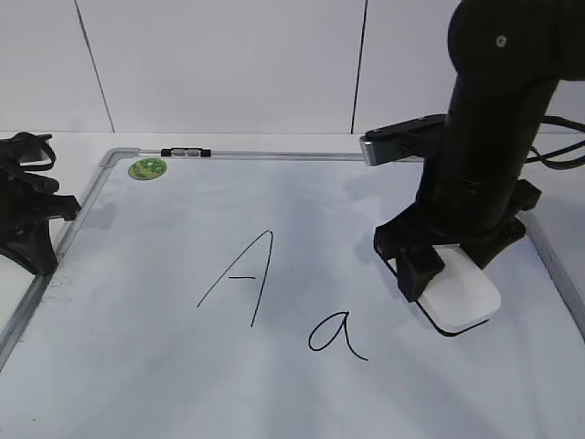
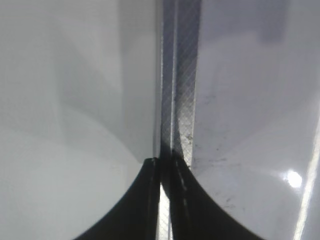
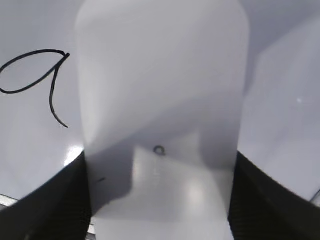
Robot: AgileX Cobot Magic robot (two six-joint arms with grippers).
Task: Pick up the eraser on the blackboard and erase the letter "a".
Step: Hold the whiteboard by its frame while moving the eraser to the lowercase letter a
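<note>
The white eraser [image 1: 464,297] rests on the blackboard [image 1: 137,366], a white dry-erase board with a grey frame. My right gripper [image 1: 448,265] is shut on the eraser, its black fingers against both long sides. In the right wrist view the eraser [image 3: 160,100] fills the middle between the fingers. The letter "a" [image 1: 335,335] is written just left of the eraser and is whole; it also shows in the right wrist view [image 3: 42,80]. My left gripper [image 2: 164,167] is shut and empty over the board's left frame edge [image 2: 182,90].
A capital "A" [image 1: 242,274] is written left of centre. A round green magnet [image 1: 147,168] sits at the board's far left corner, near a black piece with a pale middle on the frame. The left arm [image 1: 27,206] rests outside the board's left edge.
</note>
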